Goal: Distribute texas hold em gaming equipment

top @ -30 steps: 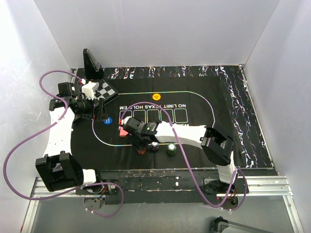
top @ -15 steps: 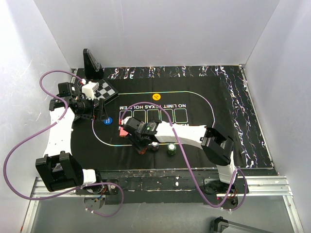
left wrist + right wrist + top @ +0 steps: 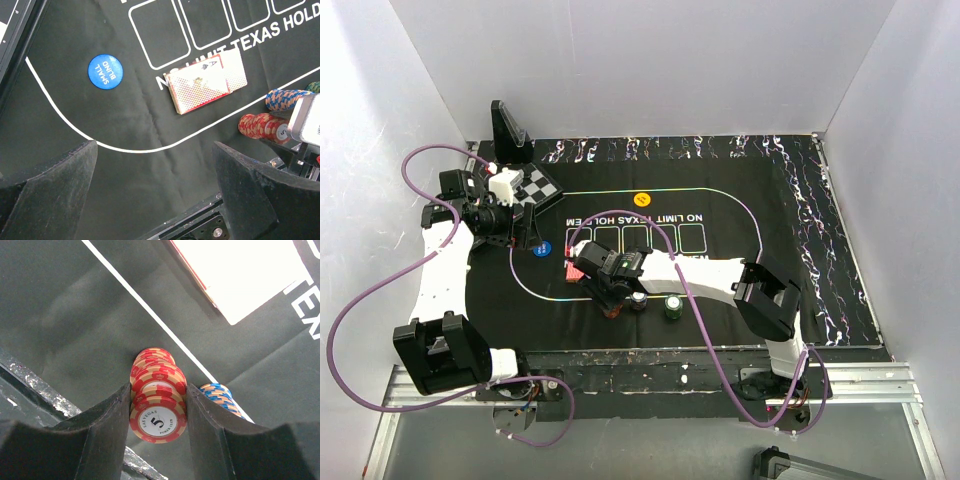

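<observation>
My right gripper is shut on a leaning stack of red poker chips, its fingers pressed on both sides; in the top view this gripper is over the mat's near half. A blue-and-orange chip stack stands just right of it. A green chip stack stands further right. The red-backed card deck lies with a face-up ace on top. My left gripper is open and empty, above the mat near a blue "small blind" button. An orange button lies at the far line.
A small chessboard sits at the back left beside the left wrist. A dark triangular marker stands behind it. The black poker mat ends at the table's scuffed front edge. White walls enclose three sides.
</observation>
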